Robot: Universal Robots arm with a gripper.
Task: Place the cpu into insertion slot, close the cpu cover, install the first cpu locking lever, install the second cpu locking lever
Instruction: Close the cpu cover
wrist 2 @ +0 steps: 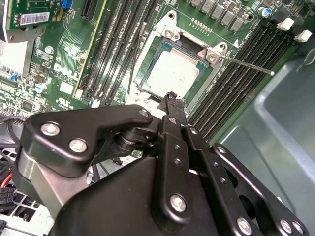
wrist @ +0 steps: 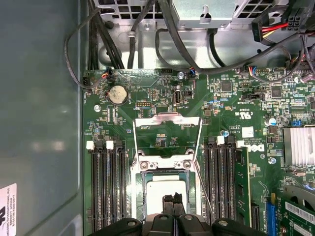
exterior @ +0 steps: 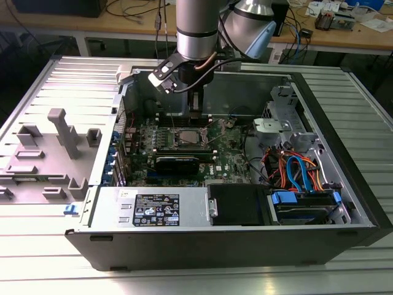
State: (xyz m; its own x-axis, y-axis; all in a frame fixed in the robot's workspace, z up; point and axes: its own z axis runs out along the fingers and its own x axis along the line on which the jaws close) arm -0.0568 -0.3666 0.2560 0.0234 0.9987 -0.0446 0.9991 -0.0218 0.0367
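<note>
The cpu point(wrist 2: 172, 73) lies flat in the insertion slot point(wrist 2: 147, 84), its silver-grey top showing in both wrist views point(wrist: 165, 189). The cpu cover point(wrist: 167, 119) is swung open on its hinge, away from the socket, with green board visible through its cut-out. A thin locking lever point(wrist 2: 246, 64) sticks out unlatched beside the socket, also seen as a rod point(wrist: 204, 192) in the first wrist view. My gripper point(wrist: 173, 200) hangs just above the chip's near edge with its fingers point(wrist 2: 171, 100) shut together and nothing between them. In the exterior view the gripper point(exterior: 195, 112) reaches down into the case over the socket point(exterior: 187, 136).
Black memory slots point(wrist: 106, 187) flank the socket on both sides. Cables point(wrist: 147, 34) and a drive cage point(exterior: 282, 123) crowd the far end of the case. The case's steel wall point(wrist: 39, 123) runs close along one side. A grey fixture point(exterior: 58, 132) stands on the table at the exterior view's left.
</note>
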